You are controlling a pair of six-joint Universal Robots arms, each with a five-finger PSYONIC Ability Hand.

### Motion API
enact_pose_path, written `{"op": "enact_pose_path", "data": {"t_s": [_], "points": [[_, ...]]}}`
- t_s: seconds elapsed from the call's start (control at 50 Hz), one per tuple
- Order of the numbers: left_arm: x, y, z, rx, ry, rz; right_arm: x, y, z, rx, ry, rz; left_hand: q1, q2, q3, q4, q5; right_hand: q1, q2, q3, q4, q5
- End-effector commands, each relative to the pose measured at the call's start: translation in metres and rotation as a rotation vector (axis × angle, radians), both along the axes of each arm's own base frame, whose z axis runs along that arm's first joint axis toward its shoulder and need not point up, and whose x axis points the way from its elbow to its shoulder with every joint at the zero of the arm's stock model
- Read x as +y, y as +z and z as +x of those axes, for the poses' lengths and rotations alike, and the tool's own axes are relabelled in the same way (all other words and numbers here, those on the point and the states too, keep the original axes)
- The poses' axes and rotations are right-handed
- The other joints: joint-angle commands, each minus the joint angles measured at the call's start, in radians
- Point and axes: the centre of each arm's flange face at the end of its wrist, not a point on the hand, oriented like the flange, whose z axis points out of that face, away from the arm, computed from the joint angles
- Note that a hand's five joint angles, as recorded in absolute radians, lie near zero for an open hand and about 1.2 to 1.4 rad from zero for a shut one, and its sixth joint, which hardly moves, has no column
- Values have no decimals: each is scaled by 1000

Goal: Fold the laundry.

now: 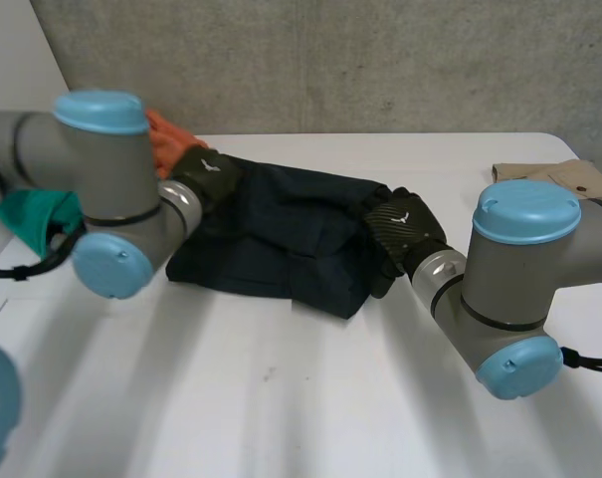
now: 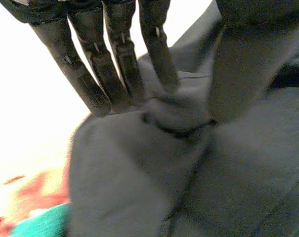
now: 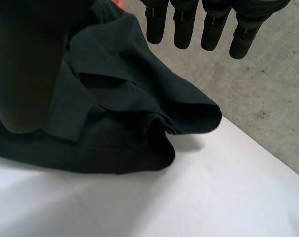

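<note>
A dark navy garment [image 1: 281, 234] lies bunched and partly folded in the middle of the white table [image 1: 281, 398]. My left hand [image 1: 206, 171] is at the garment's left edge. In the left wrist view its straight fingers [image 2: 119, 64] come down onto a raised pucker of the navy garment [image 2: 176, 111], which is pinched against the thumb [image 2: 248, 64]. My right hand [image 1: 400, 227] is at the garment's right edge. In the right wrist view its fingers [image 3: 184, 24] are straight and hold nothing above the folded edge of the navy garment [image 3: 139, 108], with the thumb [image 3: 25, 64] beside the cloth.
An orange cloth [image 1: 163, 139] and a teal cloth [image 1: 32, 214] lie at the table's far left, behind my left arm; the teal cloth [image 2: 40, 227] also lies past the garment's edge. A beige garment [image 1: 559, 177] lies at the far right edge. A grey concrete wall [image 1: 330, 60] stands behind the table.
</note>
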Motion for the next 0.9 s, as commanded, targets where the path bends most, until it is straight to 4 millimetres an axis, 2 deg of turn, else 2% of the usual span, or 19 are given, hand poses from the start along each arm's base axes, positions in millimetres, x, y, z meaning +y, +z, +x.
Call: {"op": "enact_pose_path", "data": {"t_s": [0.02,0.12,0.18,0.32,0.68,0.72,0.76,0.78,0.84,0.9], "points": [[0,12,34,-36,134,-2,-2,0,0,-9,11,1,-252,-302,-305,-301,-303,-100,-39,-34,-33,-43],[-7,-12,55,-94,176,74,-2,-1,0,-7,11,3,-270,-320,-323,-320,-322,-100,-39,-34,-33,-43],[-13,-28,65,-111,171,120,-2,-4,0,-1,10,9,-103,-153,-156,-153,-154,-100,-39,-34,-33,-43],[-19,-51,61,-80,52,177,0,-7,1,13,14,10,-61,-112,-115,-111,-113,-100,-39,-34,-33,-43],[-29,-81,55,-84,48,199,-2,-12,-1,37,14,5,6,-44,-47,-44,-45,-100,-39,-34,-33,-43],[-30,-83,55,-88,44,200,-2,-13,-1,40,17,4,97,46,43,47,45,-100,-39,-34,-33,-43],[-30,-84,54,-90,41,199,-2,-14,-1,41,17,6,299,248,245,249,247,-100,-39,-34,-33,-43],[-31,-84,54,-91,40,192,-2,-14,-1,41,17,6,718,667,665,668,666,-100,-39,-34,-33,-43],[-34,-80,54,-95,45,177,-2,-13,-1,40,17,4,722,672,669,672,671,-100,-39,-34,-33,-43],[-38,-63,57,-79,62,133,-3,-11,-2,38,14,0,722,672,669,672,671,-100,-39,-34,-33,-43]]}}
